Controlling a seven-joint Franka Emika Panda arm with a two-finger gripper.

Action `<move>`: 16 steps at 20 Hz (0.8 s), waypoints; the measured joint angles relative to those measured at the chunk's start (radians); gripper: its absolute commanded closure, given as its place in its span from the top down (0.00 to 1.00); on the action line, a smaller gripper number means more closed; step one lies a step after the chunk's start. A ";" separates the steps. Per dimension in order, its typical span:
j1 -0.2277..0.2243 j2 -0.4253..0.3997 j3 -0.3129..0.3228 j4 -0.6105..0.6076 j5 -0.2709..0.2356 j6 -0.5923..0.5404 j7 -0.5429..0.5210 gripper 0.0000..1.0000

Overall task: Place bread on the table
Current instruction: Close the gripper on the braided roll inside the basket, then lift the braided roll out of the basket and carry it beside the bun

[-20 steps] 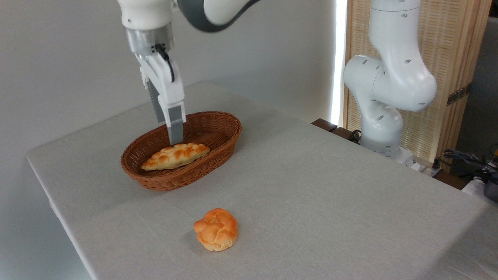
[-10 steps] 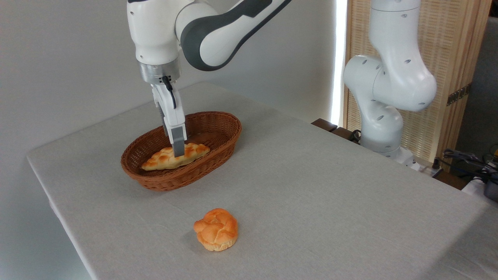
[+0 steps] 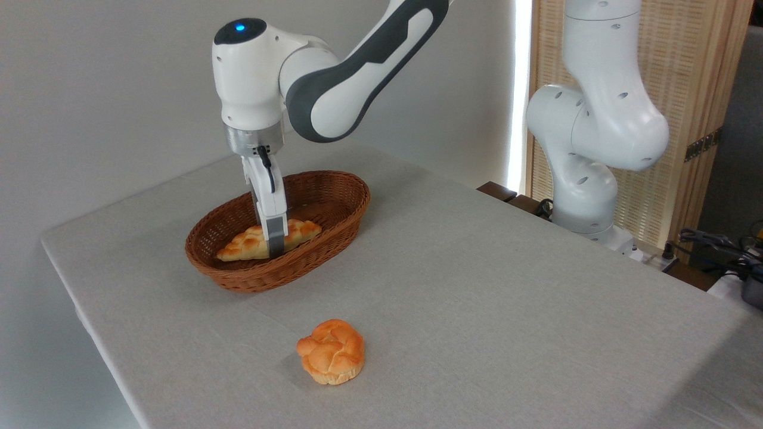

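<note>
Bread (image 3: 250, 245) lies in the wicker basket (image 3: 334, 226), long axis running lower-left to upper-right in the picture, tapered tip toward the left rim, blunter end toward basket centre. My gripper (image 3: 275, 241) hangs vertical, straight down into the basket, and sits over the loaf roughly at mid-length, slightly right of centre. So the loaf is directly below and around me, not off to one side.

Only one grey finger shows, in front of the loaf on the camera side. The second finger is hidden behind it or behind the bread. I can't tell from this view whether my fingers are spread or already pinching, and can't confirm contact with the crust.

Judgement: fingers look set across the short axis of the loaf, which is the right way to pinch a long tapered thing. Grasp point near mid-length should keep it from tipping on the lift.

Table (image 3: 477, 286) has plenty of bare grey cloth right of the basket. Round bun (image 3: 331, 350) sits on the cloth in front, well apart from the basket, so not in my way.

Risk: basket wall is close on the near side, so the loaf needs to go straight up before any sideways travel.
</note>
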 measured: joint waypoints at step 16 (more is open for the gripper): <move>-0.006 0.008 -0.001 -0.007 0.000 0.022 -0.017 0.15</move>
